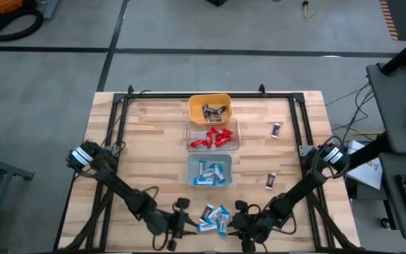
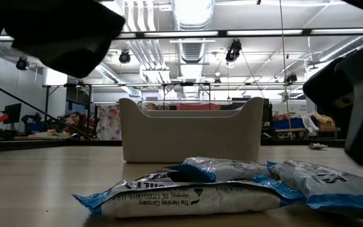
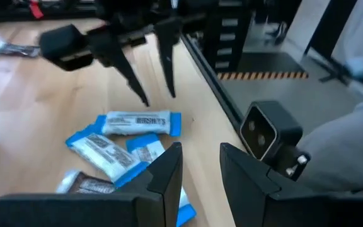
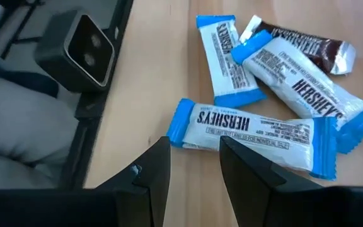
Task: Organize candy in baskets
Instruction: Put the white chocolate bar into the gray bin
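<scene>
Blue-and-white candy (image 4: 257,133) printed HERSHEY'S, left end effector (image 3: 200,165) and right end effector (image 4: 194,157) released, empty.

Two slim matte-black jointed arms (image 1: 122,190) carry loose black cables along their links; each shoulder wears a white-and-silver band (image 1: 83,156); the left gripper (image 3: 197,170) and right gripper (image 4: 191,165) end in flat, dark, wedge-shaped plastic fingers.

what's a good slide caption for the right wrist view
Right gripper, fingers open and empty, poised over a loose cluster of blue-and-white Hershey's mini bars and one dark brown bar on the wooden table.
</scene>
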